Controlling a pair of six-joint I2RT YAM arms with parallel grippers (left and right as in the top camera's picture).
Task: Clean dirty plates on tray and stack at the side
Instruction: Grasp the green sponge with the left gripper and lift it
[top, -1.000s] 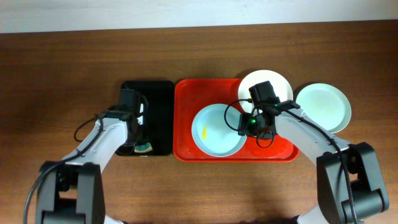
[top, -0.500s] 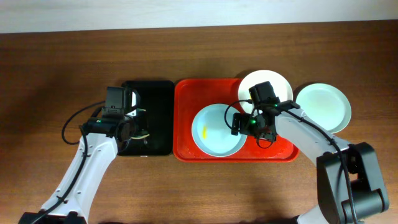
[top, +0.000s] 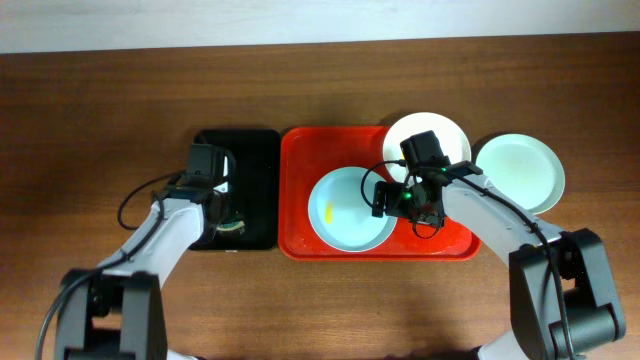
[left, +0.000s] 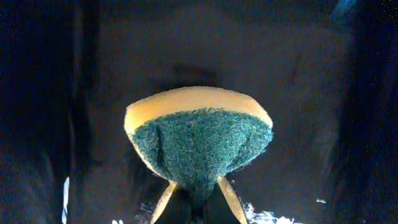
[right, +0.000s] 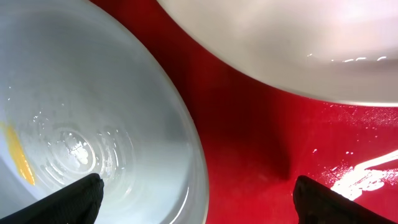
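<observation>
Pinching a sponge (left: 199, 143) between its fingertips, green scouring face toward the wrist camera and yellow foam behind, the left hand (left: 196, 200) hangs over the black tray (top: 255, 150). From overhead the arm hides most of the sponge. Just to the right, the red tray (top: 295, 190) carries the pale blue plate (top: 345, 215), which has a yellow smear (top: 329, 212) on its left side. The right hand (top: 393, 200) is spread wide astride that plate's right rim, with only its dark fingertips showing at the wrist view's lower corners. The white plate (top: 445, 130) overlaps the tray's far right corner, its near edge hidden by the arm. The pale green plate (top: 520, 170) lies on the tabletop (top: 100, 100), its lower left edge covered.
</observation>
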